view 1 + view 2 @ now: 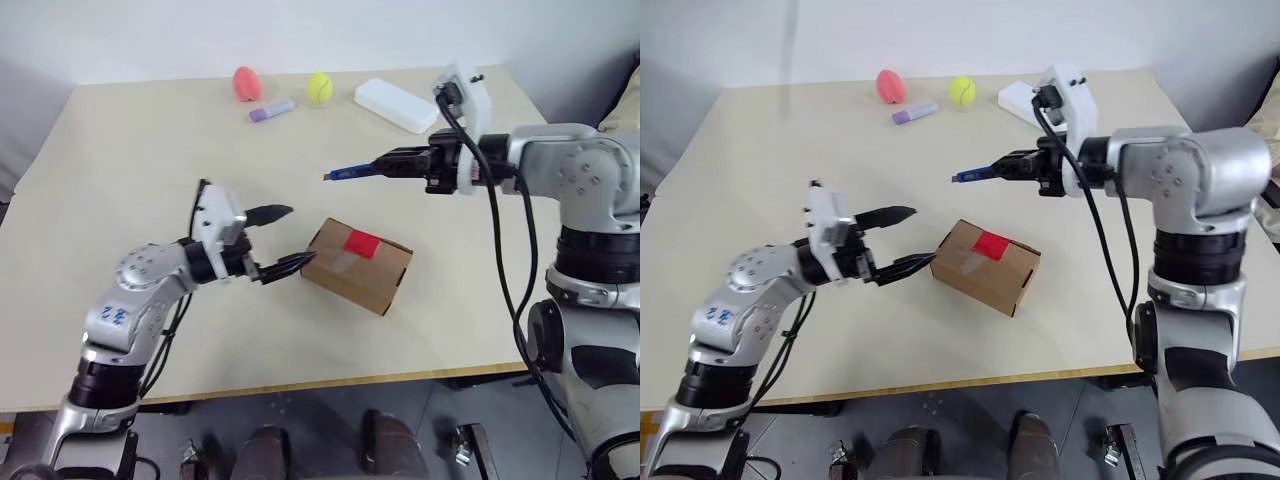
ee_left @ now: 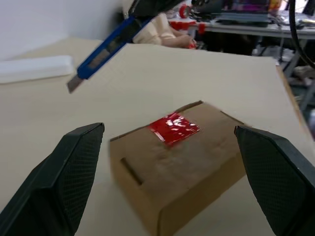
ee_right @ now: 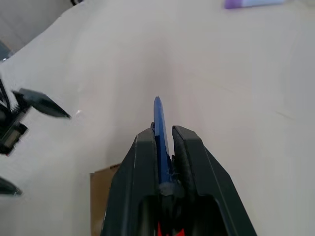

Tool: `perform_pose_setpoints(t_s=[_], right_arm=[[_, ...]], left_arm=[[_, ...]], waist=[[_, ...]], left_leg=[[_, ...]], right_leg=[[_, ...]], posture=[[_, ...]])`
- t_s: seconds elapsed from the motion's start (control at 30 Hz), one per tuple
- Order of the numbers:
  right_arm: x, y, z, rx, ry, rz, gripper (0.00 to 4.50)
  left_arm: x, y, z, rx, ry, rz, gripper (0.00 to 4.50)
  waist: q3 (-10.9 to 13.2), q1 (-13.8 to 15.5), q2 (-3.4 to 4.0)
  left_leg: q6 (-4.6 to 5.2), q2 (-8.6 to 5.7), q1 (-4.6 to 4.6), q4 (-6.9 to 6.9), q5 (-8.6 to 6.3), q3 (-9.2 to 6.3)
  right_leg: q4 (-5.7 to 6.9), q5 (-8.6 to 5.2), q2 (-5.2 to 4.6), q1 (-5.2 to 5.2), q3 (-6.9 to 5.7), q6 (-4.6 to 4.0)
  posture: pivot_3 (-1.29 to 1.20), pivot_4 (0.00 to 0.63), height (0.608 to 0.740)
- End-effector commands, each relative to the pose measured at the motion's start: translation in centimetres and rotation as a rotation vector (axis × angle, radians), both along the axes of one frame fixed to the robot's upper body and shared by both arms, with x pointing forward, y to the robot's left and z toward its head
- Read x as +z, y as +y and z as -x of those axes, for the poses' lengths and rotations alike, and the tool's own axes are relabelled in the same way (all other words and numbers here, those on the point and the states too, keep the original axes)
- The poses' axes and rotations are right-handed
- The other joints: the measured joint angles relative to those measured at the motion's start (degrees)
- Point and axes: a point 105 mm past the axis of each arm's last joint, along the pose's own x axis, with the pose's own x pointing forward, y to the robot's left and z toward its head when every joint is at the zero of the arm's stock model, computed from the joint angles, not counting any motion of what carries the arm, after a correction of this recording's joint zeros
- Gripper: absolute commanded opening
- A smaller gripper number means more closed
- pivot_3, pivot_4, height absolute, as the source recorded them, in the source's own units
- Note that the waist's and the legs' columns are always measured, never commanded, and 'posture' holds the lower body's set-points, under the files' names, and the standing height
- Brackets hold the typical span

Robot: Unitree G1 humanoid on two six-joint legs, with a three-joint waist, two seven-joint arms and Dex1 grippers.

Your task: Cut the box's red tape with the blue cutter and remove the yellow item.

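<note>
The brown cardboard box [image 1: 357, 265] lies on the table with its flaps closed and the red tape [image 1: 361, 243] across the top seam. My left gripper [image 1: 282, 240] is open just left of the box, one finger near the box's left end, nothing held. My right gripper [image 1: 390, 163] hangs above and behind the box, shut on the blue cutter [image 1: 349, 172], whose blade tip points left. In the left wrist view the box [image 2: 182, 162] and red tape [image 2: 173, 128] lie between the fingers, the blue cutter [image 2: 101, 54] above. The yellow item is at the table's far edge.
At the table's far edge lie a pink egg-shaped object [image 1: 246, 83], a purple tube [image 1: 271, 110], a yellow-green tennis ball [image 1: 319, 88] and a white rectangular case [image 1: 396, 104]. The table's front edge [image 1: 300, 385] runs close below the box.
</note>
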Motion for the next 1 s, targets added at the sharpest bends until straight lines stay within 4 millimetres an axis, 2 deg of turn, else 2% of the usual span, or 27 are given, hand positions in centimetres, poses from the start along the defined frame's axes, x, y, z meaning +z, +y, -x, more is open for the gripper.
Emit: perform_pose_setpoints(t_s=[0.03, 0.2, 0.3, 0.4, 0.7, 1.0], right_arm=[[1.0, -0.7, 1.3, -0.019, -0.059, 0.010, 0.16], [0.1, -1.3, 2.1, -0.049, -0.072, 0.069, 0.16], [-0.2, -1.1, 2.6, -0.046, -0.080, 0.087, 0.16], [-1.1, -0.8, 2.9, -0.036, -0.070, 0.108, 0.16], [-2.6, 0.3, 2.7, 0.001, -0.063, 0.144, 0.16], [-4.1, 0.3, 2.2, 0.002, -0.042, 0.187, 0.16]], left_arm=[[0.9, -1.5, 0.5, -0.044, -0.051, -0.033, 3.57], [0.1, -3.5, -0.6, -0.041, 0.051, -0.114, 1.97], [-0.3, -3.4, -1.0, -0.019, 0.127, -0.184, 0.99], [-1.6, -2.9, -1.3, 0.009, 0.233, -0.277, 0.06], [-3.3, -3.0, -1.9, 0.067, 0.322, -0.366, 0.00], [-3.8, -3.5, -2.0, 0.075, 0.330, -0.402, 0.00]], waist=[[0.0, -0.2, 0.00], [0.0, -0.1, 0.00], [0.0, -0.1, 0.00], [0.0, -0.1, 0.00], [0.0, 0.1, 0.00], [0.0, 1.2, 0.00]], left_leg=[[0.00, 0.00, 0.00, 0.00, 0.00, 0.00], [0.00, -0.01, 0.02, -0.01, 0.00, 0.04], [0.01, -0.01, 0.03, 0.00, 0.00, 0.04], [0.01, -0.01, 0.04, -0.02, 0.00, 0.05], [0.01, -0.03, 0.03, 0.02, 0.00, 0.05], [0.01, -0.03, 0.04, 0.06, -0.01, 0.08]], right_leg=[[-0.01, 0.00, 0.00, 0.00, 0.00, 0.00], [-0.02, 0.00, 0.00, 0.00, 0.04, 0.00], [-0.02, 0.00, 0.00, -0.01, 0.08, 0.00], [-0.02, 0.00, 0.00, -0.01, 0.08, 0.00], [-0.02, 0.00, 0.00, 0.00, 0.10, 0.00], [-0.02, 0.00, 0.00, 0.00, 0.13, 0.00]], posture=[[0.00, 0.150, 0.740], [0.00, 0.150, 0.740], [0.00, 0.150, 0.740], [0.00, 0.150, 0.740], [0.00, 0.150, 0.740], [0.00, 0.150, 0.740]])
